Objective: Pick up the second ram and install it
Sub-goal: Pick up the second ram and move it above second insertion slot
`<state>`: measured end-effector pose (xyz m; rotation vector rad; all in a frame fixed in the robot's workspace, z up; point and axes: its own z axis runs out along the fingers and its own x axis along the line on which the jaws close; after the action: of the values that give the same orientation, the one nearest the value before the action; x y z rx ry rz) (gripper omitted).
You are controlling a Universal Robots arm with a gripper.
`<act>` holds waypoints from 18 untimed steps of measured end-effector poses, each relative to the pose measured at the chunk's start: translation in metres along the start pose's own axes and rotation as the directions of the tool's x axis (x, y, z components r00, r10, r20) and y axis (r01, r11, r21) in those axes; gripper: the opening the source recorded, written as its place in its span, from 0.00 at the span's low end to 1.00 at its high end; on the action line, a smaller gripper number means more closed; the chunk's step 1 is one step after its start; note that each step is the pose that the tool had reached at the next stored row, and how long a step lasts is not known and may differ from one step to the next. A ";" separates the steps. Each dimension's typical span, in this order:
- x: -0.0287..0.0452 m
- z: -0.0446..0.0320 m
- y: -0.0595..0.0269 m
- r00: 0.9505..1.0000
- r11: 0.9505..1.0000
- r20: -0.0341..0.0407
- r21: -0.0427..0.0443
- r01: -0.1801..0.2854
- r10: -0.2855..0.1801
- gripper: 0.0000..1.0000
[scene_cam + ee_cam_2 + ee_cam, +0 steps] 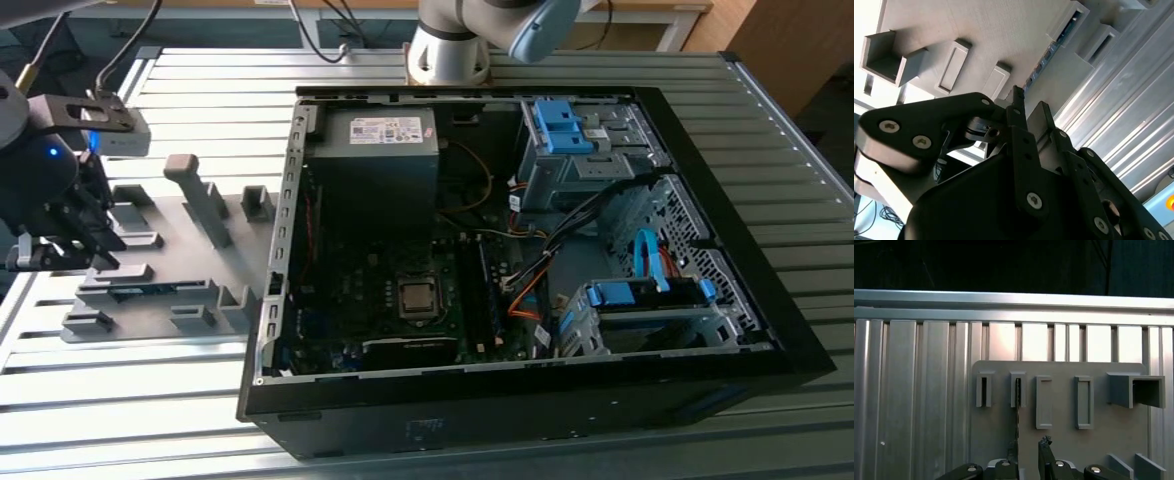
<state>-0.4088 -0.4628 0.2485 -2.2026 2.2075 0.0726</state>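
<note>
The second ram (1017,407) is a thin dark stick standing on edge in a slot of the pale grey holder plate (1064,445). In the second wrist view the ram (1053,46) runs along its slot towards my fingertips. My gripper (1029,452) is open just above the plate, with one finger (1013,456) in line with the ram's near end and the other finger (1045,450) off to the side. I cannot tell whether a finger touches the ram. In the exterior view the gripper (83,250) hovers over the plate at the exterior view's left, beside the ram (144,290).
An open black computer case (534,400) lies to the exterior view's right of the plate, with its motherboard (400,300), power-supply box (380,135), cables and blue drive bays (561,125). Upright grey blocks (200,195) rise from the plate. All rests on a ribbed metal table (120,400).
</note>
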 end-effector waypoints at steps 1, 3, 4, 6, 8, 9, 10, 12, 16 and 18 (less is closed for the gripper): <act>0.0005 0.0020 0.0000 1.000 1.000 0.000 0.000 0.000 0.000 0.30; 0.0013 0.0055 -0.0001 1.000 1.000 0.000 0.000 0.000 0.000 0.30; 0.0016 0.0072 -0.0001 1.000 1.000 0.000 0.000 0.000 0.000 0.30; 0.0021 0.0108 -0.0002 1.000 1.000 0.000 0.000 0.000 0.000 0.30; 0.0026 0.0146 -0.0003 1.000 1.000 0.000 0.000 0.000 0.000 0.30; 0.0028 0.0164 -0.0003 1.000 1.000 0.000 0.000 0.000 0.000 0.30; 0.0030 0.0182 -0.0003 1.000 1.000 0.000 0.000 0.000 0.000 0.30; 0.0033 0.0217 -0.0004 1.000 1.000 0.000 0.000 0.000 0.000 0.30; 0.0037 0.0274 -0.0005 1.000 1.000 0.000 0.000 0.000 0.000 0.30; 0.0038 0.0294 -0.0006 1.000 1.000 -0.001 0.000 0.000 0.000 0.30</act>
<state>-0.4087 -0.4651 0.2190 -2.2027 2.2078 0.0718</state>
